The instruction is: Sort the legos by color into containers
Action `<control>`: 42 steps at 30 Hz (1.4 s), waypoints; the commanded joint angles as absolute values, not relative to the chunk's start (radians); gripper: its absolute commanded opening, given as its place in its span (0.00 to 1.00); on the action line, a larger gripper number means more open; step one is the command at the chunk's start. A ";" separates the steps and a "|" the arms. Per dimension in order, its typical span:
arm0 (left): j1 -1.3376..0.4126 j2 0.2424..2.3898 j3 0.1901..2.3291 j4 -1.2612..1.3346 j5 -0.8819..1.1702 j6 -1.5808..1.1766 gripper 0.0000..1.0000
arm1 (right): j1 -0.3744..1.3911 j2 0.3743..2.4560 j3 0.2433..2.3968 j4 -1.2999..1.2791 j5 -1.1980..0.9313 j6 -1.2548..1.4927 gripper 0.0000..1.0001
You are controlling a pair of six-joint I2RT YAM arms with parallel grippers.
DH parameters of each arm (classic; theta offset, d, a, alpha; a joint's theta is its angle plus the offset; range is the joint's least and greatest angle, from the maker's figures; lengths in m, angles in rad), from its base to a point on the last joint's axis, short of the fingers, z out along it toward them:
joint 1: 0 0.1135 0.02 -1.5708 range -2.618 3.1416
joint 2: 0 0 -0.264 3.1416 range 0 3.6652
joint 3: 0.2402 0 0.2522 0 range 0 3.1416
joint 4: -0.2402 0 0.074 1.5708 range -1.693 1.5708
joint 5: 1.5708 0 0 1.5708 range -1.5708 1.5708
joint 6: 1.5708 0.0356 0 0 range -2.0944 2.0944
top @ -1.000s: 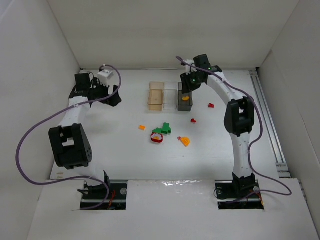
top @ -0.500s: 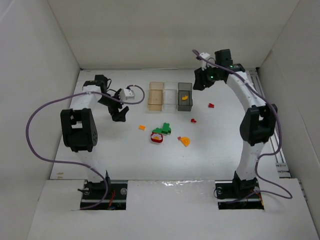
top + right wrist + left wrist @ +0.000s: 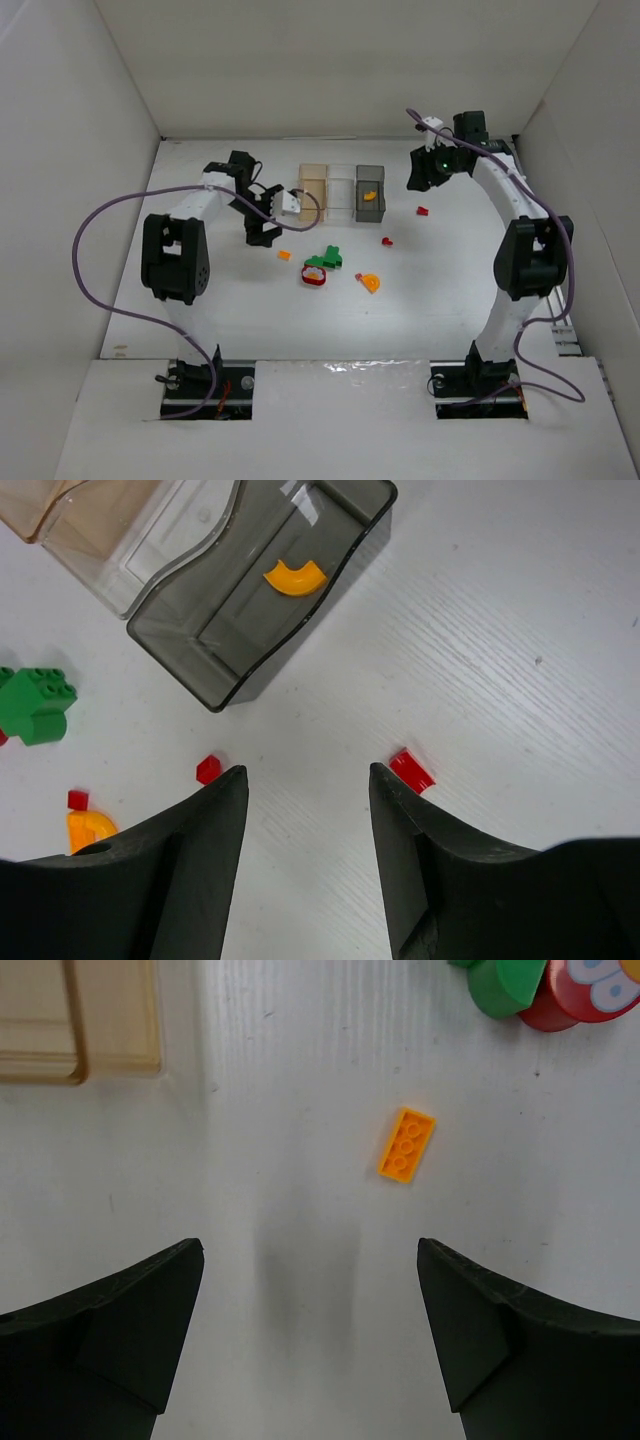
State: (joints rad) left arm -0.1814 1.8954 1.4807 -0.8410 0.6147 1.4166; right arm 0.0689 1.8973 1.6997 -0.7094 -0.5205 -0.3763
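In the grey box (image 3: pixel 180 640) (the end one of three in a row, with the clear box (image 3: pixel 341 192) in the middle and the amber box (image 3: pixel 312 192) at the far end) lies one curved orange piece (image 3: pixel 295 577). The other legos lie loose on the surface (image 3: pixel 220 290), all on the side of the grey box nearer the arm bases.

A red brick (image 3: pixel 411 770) lies off the box's outer side, and a second red brick (image 3: pixel 208 769) lies just off its near end. Further out from the box sit a green piece (image 3: pixel 327 258) and a red block with a flower on it, touching each other. An orange wedge (image 3: pixel 371 284) lies near them, with a red speck (image 3: pixel 78 799) just beside it. An orange brick (image 3: pixel 406 1145) lies alone, well away from the grey box and nearer the amber one.

The right hand (image 3: pixel 305 860) hangs beside the grey box, fingers apart and holding nothing. The left hand (image 3: pixel 310 1340) is over bare surface past the amber box, fingers wide apart and also holding nothing. The orange brick lies flat ahead of the gap between them.
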 commanded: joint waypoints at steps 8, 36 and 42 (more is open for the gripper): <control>-0.262 1.927 1.456 -0.876 0.575 1.568 0.86 | 0.038 1.836 1.697 -0.667 -0.528 -0.402 0.57; -0.393 1.902 1.272 -0.758 0.476 1.525 0.41 | 0.029 1.873 1.726 -0.676 -0.500 -0.411 0.57; -0.402 1.861 1.218 -0.670 0.453 1.468 0.00 | 0.020 1.873 1.712 -0.686 -0.500 -0.411 0.56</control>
State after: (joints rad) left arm -0.3988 1.8866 1.2682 -0.7170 0.4694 1.5021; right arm 0.0372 1.8835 1.6997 -0.7033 -0.4973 -0.3973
